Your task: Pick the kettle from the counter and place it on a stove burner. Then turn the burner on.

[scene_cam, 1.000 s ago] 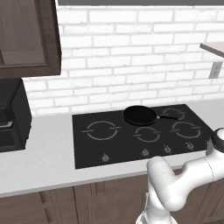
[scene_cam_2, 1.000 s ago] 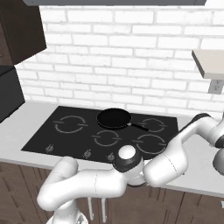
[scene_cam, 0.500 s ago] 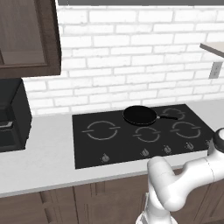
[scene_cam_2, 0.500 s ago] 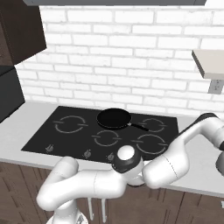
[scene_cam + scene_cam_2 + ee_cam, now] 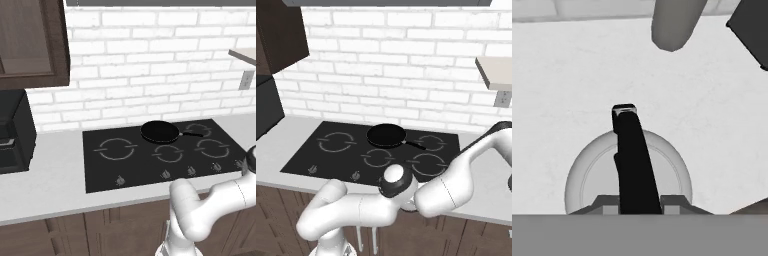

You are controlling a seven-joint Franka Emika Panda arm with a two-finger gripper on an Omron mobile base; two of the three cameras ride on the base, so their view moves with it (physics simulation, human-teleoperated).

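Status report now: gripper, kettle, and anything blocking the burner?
Gripper shut on kettle handle. Kettle sits on counter, not lifted. Frying pan on cooktop; widest burner ring free.

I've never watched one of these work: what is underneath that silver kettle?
The kettle sits on the pale counter, which shows all around it. Its dome and dark handle cover the patch directly beneath, so that spot is hidden.

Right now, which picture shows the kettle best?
The hand view. It looks straight down on the kettle: you see its round silver top and the dark handle running across it, with the gripper shut on that handle, on the pale counter. In the two base views I cannot make the kettle out.
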